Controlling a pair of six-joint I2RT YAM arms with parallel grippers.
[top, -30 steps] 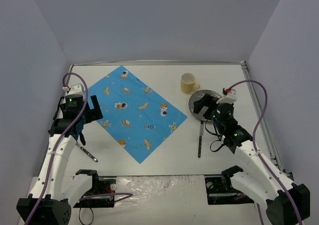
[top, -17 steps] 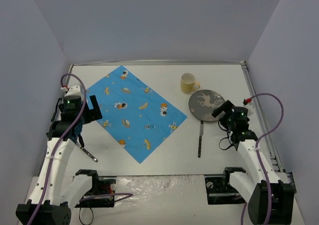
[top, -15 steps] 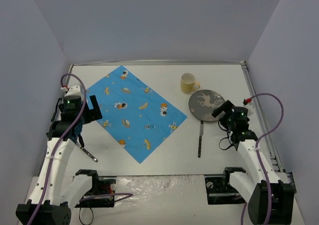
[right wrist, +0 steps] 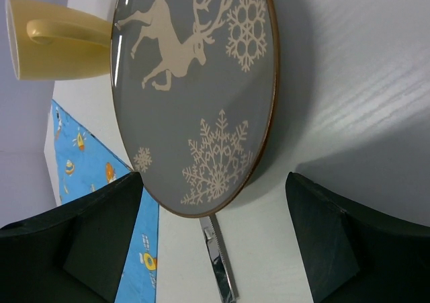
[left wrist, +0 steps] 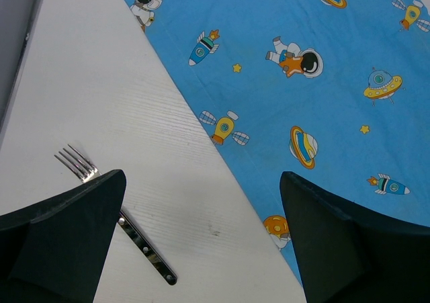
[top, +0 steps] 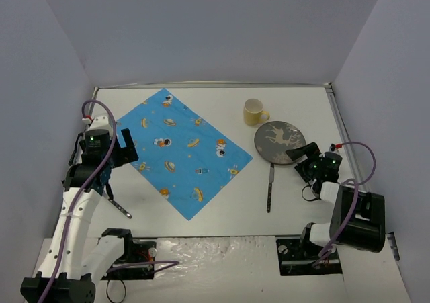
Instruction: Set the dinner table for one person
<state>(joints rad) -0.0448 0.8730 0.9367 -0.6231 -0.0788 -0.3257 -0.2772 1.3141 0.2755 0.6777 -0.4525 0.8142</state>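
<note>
The dinner table [top: 306, 105] is the big white top filling the floor of the enclosure, and what I need for one setting lies scattered across it. The grey reindeer plate [top: 279, 142] sits right of centre, flat on the bare surface. My right gripper [top: 299, 156] is low at its near rim with the fingers spread wide on either side of that edge, holding nothing. I judge the step in hand to be lifting the plate. To do it well I'd keep the wrist low, work one finger under the rim and pinch only the edge. The plate looks thin and glazed, so a shallow bite could slip. The knife [top: 270, 189] has its tip right at the near rim — touching or just short, I cannot tell — and the yellow mug [top: 253, 111] stands near the far side, so I'd draw the plate up rather than push it. The blue space-print cloth [top: 181, 148] lies askew left of centre, probably the plate's destination. The left gripper [left wrist: 201, 182] hovers beside its left edge, fingers released and empty, over the fork [left wrist: 117, 215]. The tabletop is smooth, faintly grained white with metal edge strips [top: 342, 135] — closed in by plain lilac-grey walls [top: 201, 34].
</note>
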